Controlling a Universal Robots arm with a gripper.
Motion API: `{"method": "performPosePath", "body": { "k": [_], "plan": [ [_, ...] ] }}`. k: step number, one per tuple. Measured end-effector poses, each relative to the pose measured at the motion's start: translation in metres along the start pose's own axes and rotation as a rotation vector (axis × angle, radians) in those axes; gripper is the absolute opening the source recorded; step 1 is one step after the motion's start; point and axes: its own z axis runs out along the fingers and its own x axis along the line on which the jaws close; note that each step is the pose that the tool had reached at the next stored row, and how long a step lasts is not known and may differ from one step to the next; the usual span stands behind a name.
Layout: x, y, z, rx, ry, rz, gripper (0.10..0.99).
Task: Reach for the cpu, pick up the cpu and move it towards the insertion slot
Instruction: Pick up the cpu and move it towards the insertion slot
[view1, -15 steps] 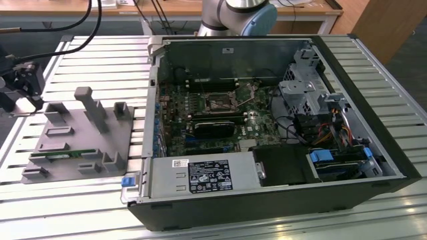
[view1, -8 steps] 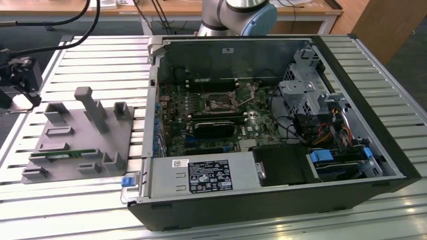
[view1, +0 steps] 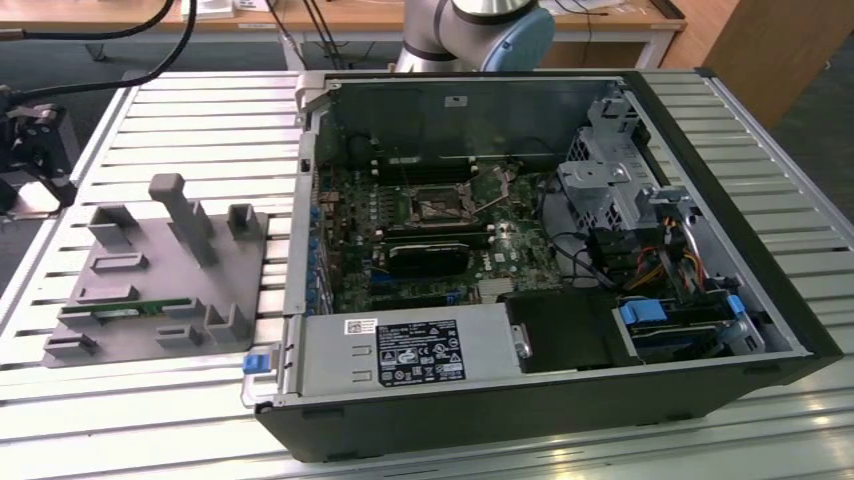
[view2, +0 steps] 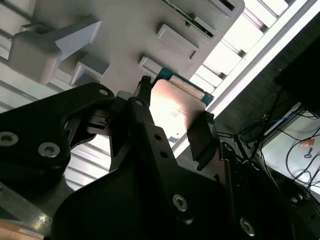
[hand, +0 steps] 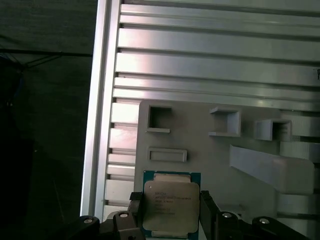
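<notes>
1. The black two-finger gripper (hand: 171, 201) clamps the flat, square, silver-topped cpu (hand: 170, 205) by opposite edges.
2. Reach and pick-up look done: the cpu hangs above the grey moulded fixture plate (hand: 200, 150).
3. The dark, silver-framed insertion slot (view1: 438, 207), inside the open black computer case (view1: 534, 420), lies well apart; the carry is not yet done.

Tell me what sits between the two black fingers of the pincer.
The flat square cpu with shiny silver metal top sits there, held at opposite edges by the pincer; both wrist views show it.
</notes>
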Motion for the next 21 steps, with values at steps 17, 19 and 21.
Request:
{"method": "performPosePath", "body": {
  "k": [17,19,21],
  "plan": [
    [0.0001,0.0012,-0.0205,0.000,-0.0001,0.000,0.541],
    [0.0002,0.0014,-0.0227,0.000,-0.0001,0.000,0.541],
    [0.0002,0.0015,-0.0251,0.000,0.0000,0.000,0.541]
  ]
}}
